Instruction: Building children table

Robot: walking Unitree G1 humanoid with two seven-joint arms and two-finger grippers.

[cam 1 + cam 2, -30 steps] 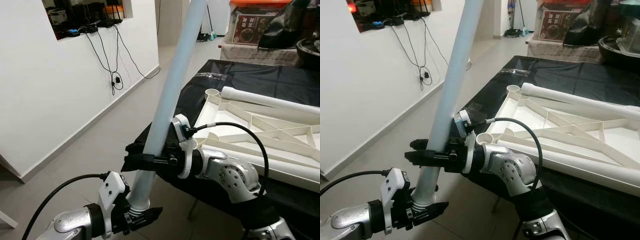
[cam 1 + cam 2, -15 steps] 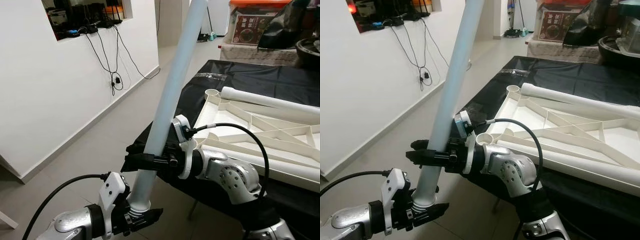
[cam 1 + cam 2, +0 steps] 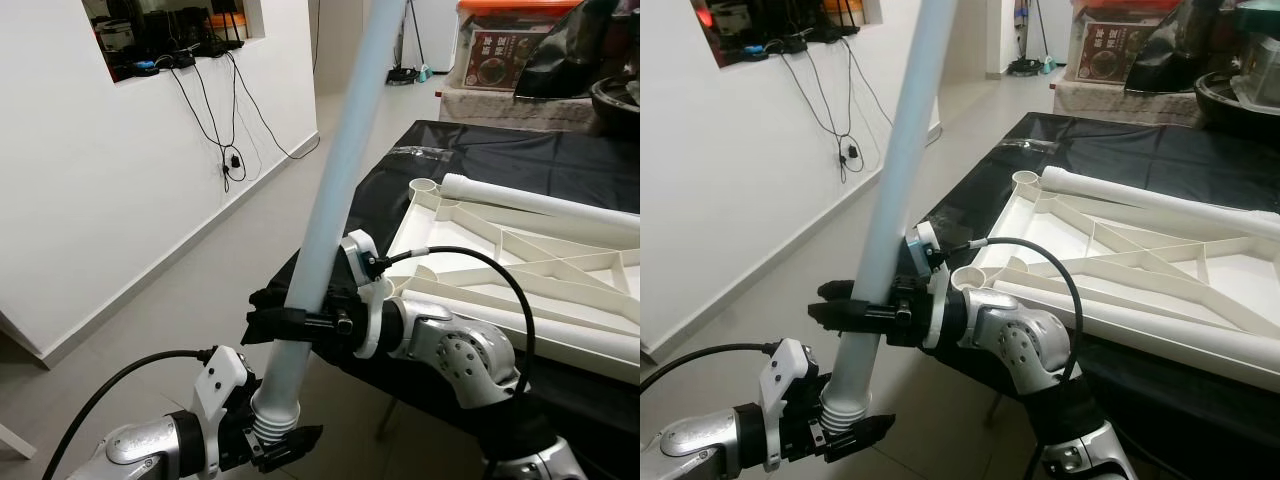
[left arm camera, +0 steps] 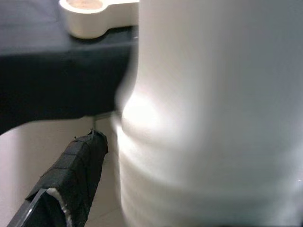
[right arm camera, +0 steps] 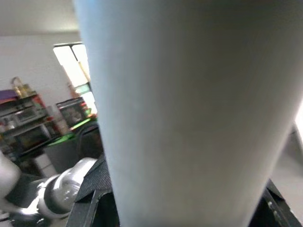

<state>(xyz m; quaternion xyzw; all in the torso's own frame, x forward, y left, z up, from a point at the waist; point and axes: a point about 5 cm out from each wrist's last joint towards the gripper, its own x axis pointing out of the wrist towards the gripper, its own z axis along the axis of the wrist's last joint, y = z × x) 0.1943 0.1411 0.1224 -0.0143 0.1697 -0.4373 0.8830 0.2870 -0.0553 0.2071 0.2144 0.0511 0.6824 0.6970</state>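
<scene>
A long white table leg (image 3: 335, 190) stands tilted in front of me, its ribbed screw end (image 3: 272, 428) pointing down. My right gripper (image 3: 264, 318) is shut on the leg's lower part. My left gripper (image 3: 287, 442) sits lower, around the screw end. In the left wrist view one black finger (image 4: 71, 179) stands a small gap away from the leg (image 4: 213, 118), so this gripper is open. The white table top (image 3: 520, 262) lies upside down on the black-covered table (image 3: 500, 150), with an empty round socket (image 3: 425, 187) at its near corner.
Two more white legs (image 3: 545, 200) (image 3: 560, 335) lie across the table top. A white wall (image 3: 110, 180) with hanging cables (image 3: 232, 158) runs along my left, with beige floor (image 3: 200, 290) between it and the table. Boxes and a dark bag (image 3: 575, 50) stand behind the table.
My left gripper has slid down a little, so the leg's ribbed screw end shows above it. The leg's top has tipped slightly to the left. The right gripper keeps its hold.
</scene>
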